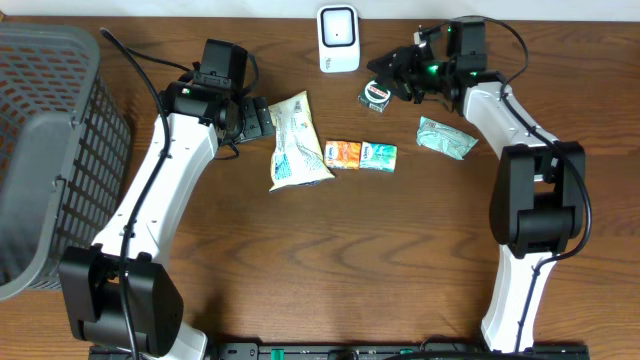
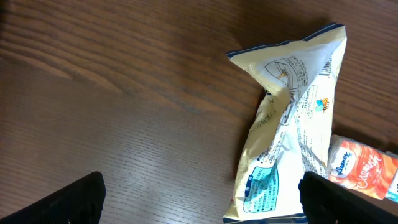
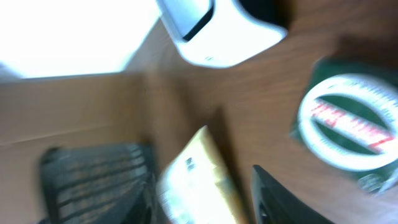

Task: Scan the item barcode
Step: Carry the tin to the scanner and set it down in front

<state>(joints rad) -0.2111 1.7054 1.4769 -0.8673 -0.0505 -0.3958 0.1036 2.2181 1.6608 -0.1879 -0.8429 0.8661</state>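
The white barcode scanner (image 1: 338, 38) stands at the table's back edge and shows at the top of the blurred right wrist view (image 3: 217, 25). A square green and white item (image 1: 375, 94) lies on the wood just right of it, apart from my right gripper (image 1: 392, 75). In the right wrist view this item (image 3: 348, 124) sits to the right of the open jaws (image 3: 205, 205), which hold nothing. My left gripper (image 1: 262, 118) is wide open beside a cream snack bag (image 1: 295, 140). The bag's lower end (image 2: 280, 180) lies near the right finger (image 2: 348, 202).
An orange packet (image 1: 343, 153) and a teal packet (image 1: 378, 155) lie side by side right of the bag. A green pouch (image 1: 446, 137) rests beside the right forearm. A grey mesh basket (image 1: 40, 150) fills the left edge.
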